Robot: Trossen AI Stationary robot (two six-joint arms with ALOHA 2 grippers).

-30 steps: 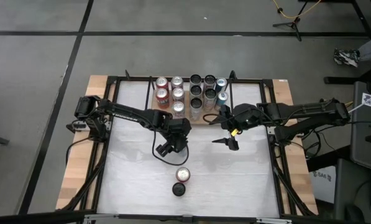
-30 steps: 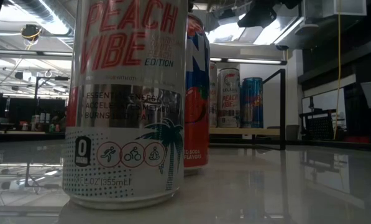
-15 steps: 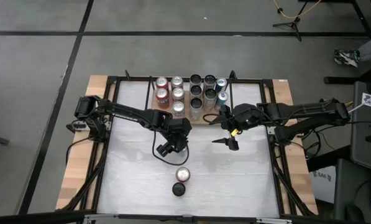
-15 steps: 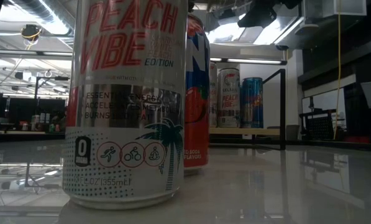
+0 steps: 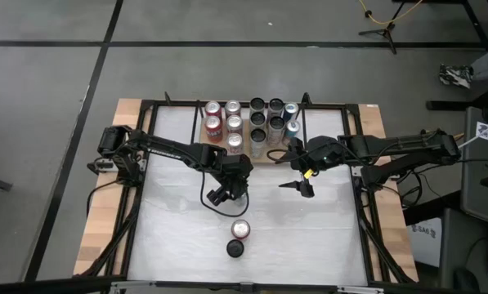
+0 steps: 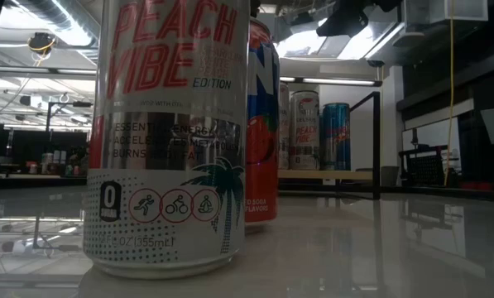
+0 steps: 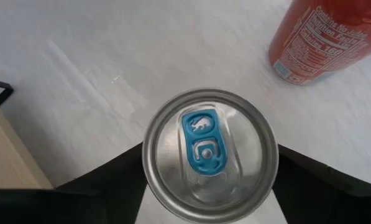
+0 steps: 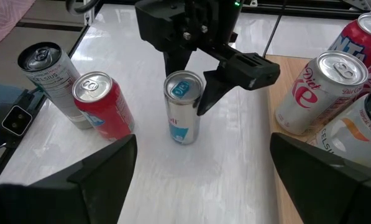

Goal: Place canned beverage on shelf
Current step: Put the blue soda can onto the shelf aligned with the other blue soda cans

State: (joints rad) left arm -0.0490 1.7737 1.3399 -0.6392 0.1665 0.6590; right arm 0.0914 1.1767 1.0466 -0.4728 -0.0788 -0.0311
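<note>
Two grippers hover over the bench [image 5: 178, 237]: the left gripper [image 8: 194, 78] straddles a blue-tabbed can [image 8: 184, 107] with its fingers spread, while the right gripper [image 5: 303, 189] at 3 o'clock stands wide, empty.

Two black jointed arms with boxy links. The left arm [image 5: 174, 153] trails a looping black cable; the right arm [image 5: 391, 147] shows a small yellow spot, perhaps a label.
</note>
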